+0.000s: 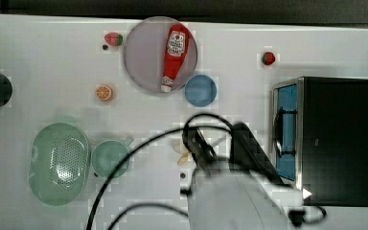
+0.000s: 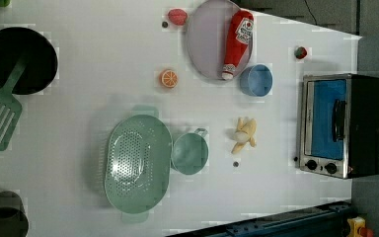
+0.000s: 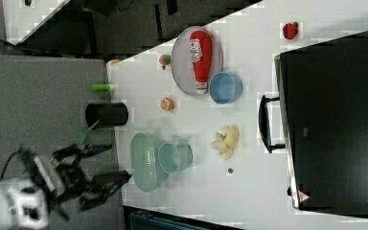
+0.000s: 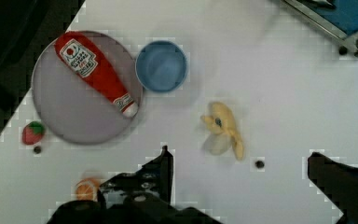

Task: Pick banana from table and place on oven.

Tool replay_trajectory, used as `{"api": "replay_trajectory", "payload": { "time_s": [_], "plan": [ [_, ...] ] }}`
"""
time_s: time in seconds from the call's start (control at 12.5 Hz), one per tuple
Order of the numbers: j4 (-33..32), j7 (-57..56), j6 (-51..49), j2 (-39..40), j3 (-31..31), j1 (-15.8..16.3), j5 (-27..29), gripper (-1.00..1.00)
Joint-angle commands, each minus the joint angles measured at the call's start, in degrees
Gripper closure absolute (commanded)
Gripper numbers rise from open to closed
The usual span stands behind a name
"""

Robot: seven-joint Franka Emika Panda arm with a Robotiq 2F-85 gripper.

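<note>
- The gripper (image 4: 237,161) hung above the table (image 2: 103,113) with its jaws spread wide and nothing between them; in the wrist view the two dark fingers (image 4: 161,170) stood far apart at the lower edge of the frame.
- The banana (image 2: 244,134), pale yellow with its peel flaps splayed, lay flat on the white tabletop right of centre in the left view, apart from everything else.
- In the wrist view the banana (image 4: 223,128) sat just above the gap between the fingers, untouched.
- The oven (image 2: 340,126) stood at the left view's right edge, its blue glass door facing the banana and its black top bare.
- A blue bowl (image 2: 256,80) sat above the banana in the left view, beside a grey plate (image 2: 202,44) holding a red ketchup bottle (image 2: 237,43).
- A green cup (image 2: 190,153) and a green colander (image 2: 137,165) stood to the left of the banana in the left view.
- An orange slice (image 2: 168,78) lay at upper centre of the left view.
</note>
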Motion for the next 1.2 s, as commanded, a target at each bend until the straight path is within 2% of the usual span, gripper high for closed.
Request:
{"api": "replay_trajectory", "payload": {
  "time_s": [0.08, 0.56, 1.2],
  "plan": [
    [-7.5, 1.6, 5.5, 7.5, 0.1, 1.0, 0.6, -1.00],
    [-18.4, 1.6, 29.7, 20.4, 0.9, 1.1, 0.6, -1.00],
    [-17.5, 1.6, 45.7, 38.8, 2.8, 1.2, 0.6, -1.00]
  ]
}}
